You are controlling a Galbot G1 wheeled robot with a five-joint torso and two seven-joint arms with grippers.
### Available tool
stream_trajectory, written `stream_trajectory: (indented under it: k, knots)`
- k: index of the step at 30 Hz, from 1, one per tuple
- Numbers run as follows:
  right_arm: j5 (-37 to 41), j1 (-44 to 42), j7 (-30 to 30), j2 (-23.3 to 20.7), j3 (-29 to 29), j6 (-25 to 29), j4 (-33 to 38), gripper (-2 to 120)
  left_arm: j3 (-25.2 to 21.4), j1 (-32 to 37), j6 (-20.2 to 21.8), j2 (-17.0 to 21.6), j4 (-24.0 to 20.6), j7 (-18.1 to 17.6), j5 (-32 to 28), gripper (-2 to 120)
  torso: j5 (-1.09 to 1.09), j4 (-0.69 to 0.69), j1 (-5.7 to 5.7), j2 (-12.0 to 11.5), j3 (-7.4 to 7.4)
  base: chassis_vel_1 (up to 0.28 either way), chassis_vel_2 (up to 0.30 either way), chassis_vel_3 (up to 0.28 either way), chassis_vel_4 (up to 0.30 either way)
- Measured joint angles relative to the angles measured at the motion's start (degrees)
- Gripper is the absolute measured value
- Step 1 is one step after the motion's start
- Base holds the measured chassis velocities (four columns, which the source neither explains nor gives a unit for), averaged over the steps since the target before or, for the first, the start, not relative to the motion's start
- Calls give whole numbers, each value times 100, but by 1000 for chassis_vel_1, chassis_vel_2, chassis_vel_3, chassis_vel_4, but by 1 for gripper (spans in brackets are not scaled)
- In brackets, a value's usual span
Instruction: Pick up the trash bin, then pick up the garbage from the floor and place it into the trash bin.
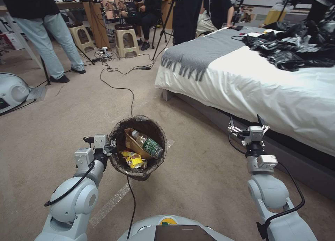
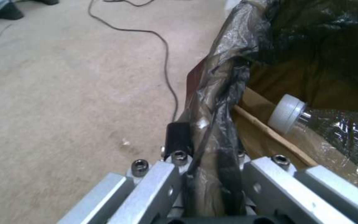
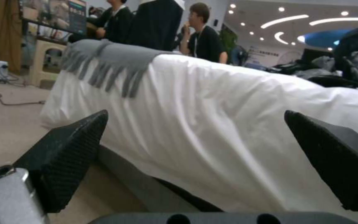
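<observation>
The trash bin (image 1: 153, 166), lined with a dark bag, hangs above the carpet in the head view. My left gripper (image 1: 111, 145) is shut on its left rim; in the left wrist view its fingers (image 2: 178, 141) clamp the bag-covered rim (image 2: 224, 102). Inside the bin lies garbage: a clear bottle with a green label (image 1: 149, 144), a tan paper carton (image 1: 132, 143) and a yellow snack bag (image 1: 133, 159). The bottle's white cap (image 2: 286, 110) shows close to the left wrist camera. My right gripper (image 1: 246, 123) is open and empty, held near the bed's side, its two black fingertips (image 3: 69, 149) spread wide.
A bed (image 1: 251, 84) with a white sheet, a grey fringed throw (image 1: 199, 54) and black plastic bags (image 1: 296, 47) fills the right. A black cable (image 1: 120, 85) runs across the carpet toward the bin. Stools, tripods and standing people are at the back; another robot's base (image 1: 12, 91) is at left.
</observation>
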Motion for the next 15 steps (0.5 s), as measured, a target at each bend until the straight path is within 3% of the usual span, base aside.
stream_trajectory:
  k: [15]
  knots:
    - [-52, 20, -6, 24, -74, 5, -35, 100, -13, -18, -29, -3, 25, -28, -60, 0, 0, 0, 0, 0, 0, 67, 67, 69, 66]
